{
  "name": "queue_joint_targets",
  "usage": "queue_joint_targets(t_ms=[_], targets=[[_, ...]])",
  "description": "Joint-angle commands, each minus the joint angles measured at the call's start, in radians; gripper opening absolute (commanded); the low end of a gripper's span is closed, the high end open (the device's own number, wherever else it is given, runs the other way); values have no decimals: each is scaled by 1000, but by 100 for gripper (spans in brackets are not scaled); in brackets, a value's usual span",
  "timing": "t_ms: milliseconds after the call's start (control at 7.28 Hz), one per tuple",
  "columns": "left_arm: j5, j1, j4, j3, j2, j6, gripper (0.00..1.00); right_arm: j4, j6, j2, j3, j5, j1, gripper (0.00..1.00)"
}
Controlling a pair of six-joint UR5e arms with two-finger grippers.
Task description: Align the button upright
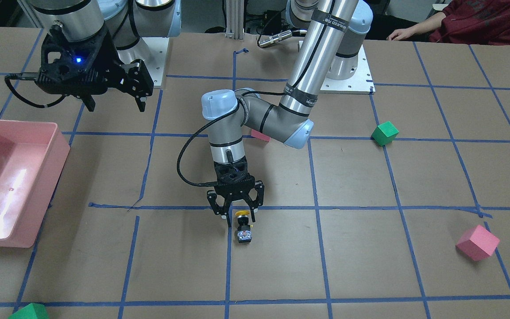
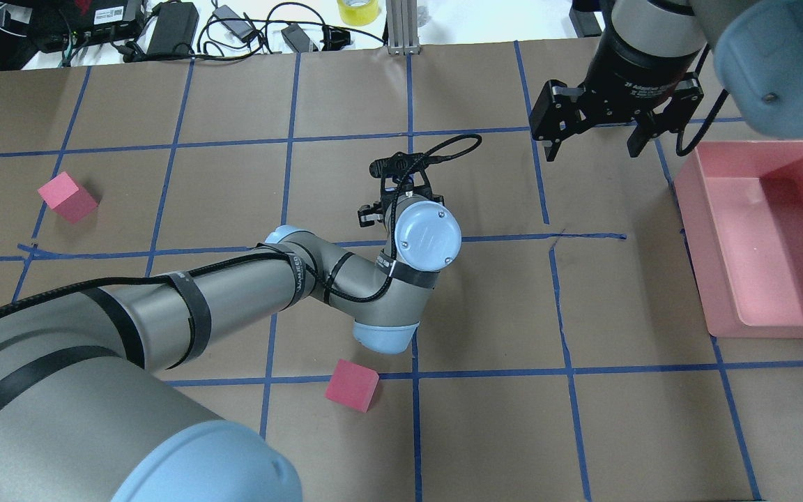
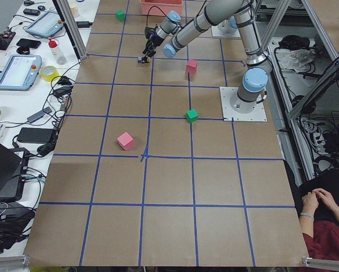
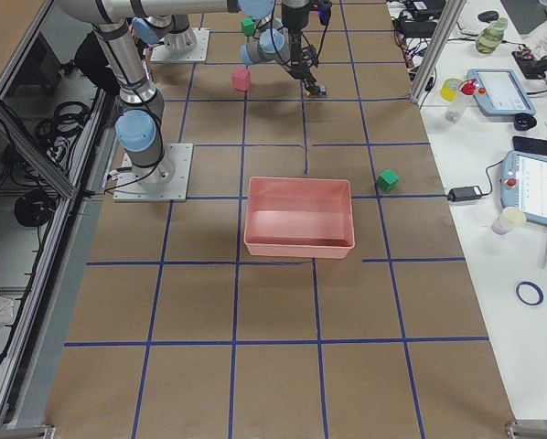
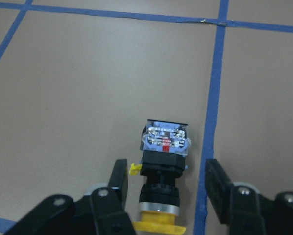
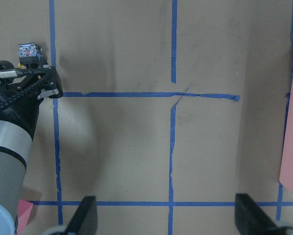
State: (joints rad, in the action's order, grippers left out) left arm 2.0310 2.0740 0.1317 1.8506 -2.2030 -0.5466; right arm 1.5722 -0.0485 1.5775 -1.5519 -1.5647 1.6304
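Tabletop tape (image 5: 212,112) borders the button (image 5: 163,152) lying within the parted left tool (image 5: 166,167).

Brown table (image 1: 370,266) gridded with blue tape lines (image 1: 370,207).

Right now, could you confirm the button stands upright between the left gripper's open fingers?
Not upright: the button lies on its side on the table, its cap end between the open fingers of the left gripper. The left wrist-mounted view shows it.
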Motion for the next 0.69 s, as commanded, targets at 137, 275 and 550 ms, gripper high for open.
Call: queue_joint_targets(t_ms=[137, 275, 550], targets=[[2, 0, -3, 10, -7, 5, 67, -12, 3, -2, 0, 9, -23, 100], [3, 0, -4, 21, -15, 4, 67, -18, 3, -2, -2, 6, -32, 100], [0, 0, -30, 51, -14, 4, 63, -46, 3, -2, -3, -6, -37, 100]])
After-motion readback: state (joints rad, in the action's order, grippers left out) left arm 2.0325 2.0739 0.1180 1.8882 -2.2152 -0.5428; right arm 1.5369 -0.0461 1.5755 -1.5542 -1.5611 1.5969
